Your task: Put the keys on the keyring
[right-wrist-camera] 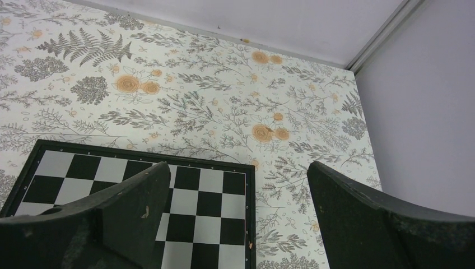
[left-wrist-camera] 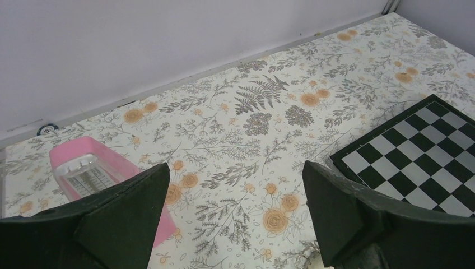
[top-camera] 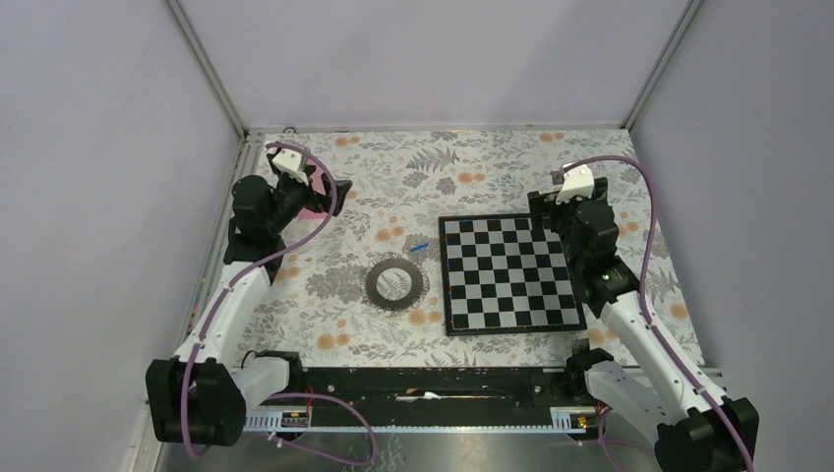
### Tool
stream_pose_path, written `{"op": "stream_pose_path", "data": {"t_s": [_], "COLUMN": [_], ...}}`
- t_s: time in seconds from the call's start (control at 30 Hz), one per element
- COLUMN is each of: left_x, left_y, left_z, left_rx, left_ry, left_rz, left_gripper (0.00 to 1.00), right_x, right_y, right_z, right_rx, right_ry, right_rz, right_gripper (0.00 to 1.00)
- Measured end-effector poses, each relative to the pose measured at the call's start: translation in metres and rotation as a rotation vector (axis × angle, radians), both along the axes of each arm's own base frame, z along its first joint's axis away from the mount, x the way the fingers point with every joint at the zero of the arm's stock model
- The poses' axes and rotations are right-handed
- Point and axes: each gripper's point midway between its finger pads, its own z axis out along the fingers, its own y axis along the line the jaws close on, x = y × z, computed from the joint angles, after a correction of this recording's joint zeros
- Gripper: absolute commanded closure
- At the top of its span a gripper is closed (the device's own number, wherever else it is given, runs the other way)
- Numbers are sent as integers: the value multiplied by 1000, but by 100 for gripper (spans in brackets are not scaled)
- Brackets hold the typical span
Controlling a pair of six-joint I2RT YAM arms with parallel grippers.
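The keyring (top-camera: 394,283), a wide flat dark-grey ring, lies on the floral cloth left of the chessboard. One key (top-camera: 419,248) with a blue head rests just beyond it, near the board's left edge. Neither shows in the wrist views. My left gripper (top-camera: 329,192) hovers at the back left, well away from both; in the left wrist view the left gripper (left-wrist-camera: 235,185) is open over bare cloth. My right gripper (top-camera: 547,208) hangs over the board's far right corner, and in the right wrist view the right gripper (right-wrist-camera: 238,185) is open and holds nothing.
The black-and-white chessboard (top-camera: 508,272) fills the right middle of the table. A pink box (left-wrist-camera: 89,168) with a clear lid sits by my left finger. A small pale metallic bit (left-wrist-camera: 308,255) peeks out beside the other finger. Grey walls enclose the back and both sides.
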Motion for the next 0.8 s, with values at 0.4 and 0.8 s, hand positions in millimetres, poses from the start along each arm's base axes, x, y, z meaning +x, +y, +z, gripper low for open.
{"op": "stream_pose_path", "data": {"t_s": [0.4, 0.8], "left_x": [-17, -29], "left_y": [18, 21], "left_z": [15, 5], "left_rx": [-41, -45], "left_ry": [96, 152], "left_rz": [125, 146], "left_gripper": [1, 1], "right_x": [-11, -15], "right_y": [11, 11], "right_z": [18, 27], "right_rx": [29, 86], "right_ry": [-64, -92], "right_rz": [95, 96], "right_gripper": [0, 1]}}
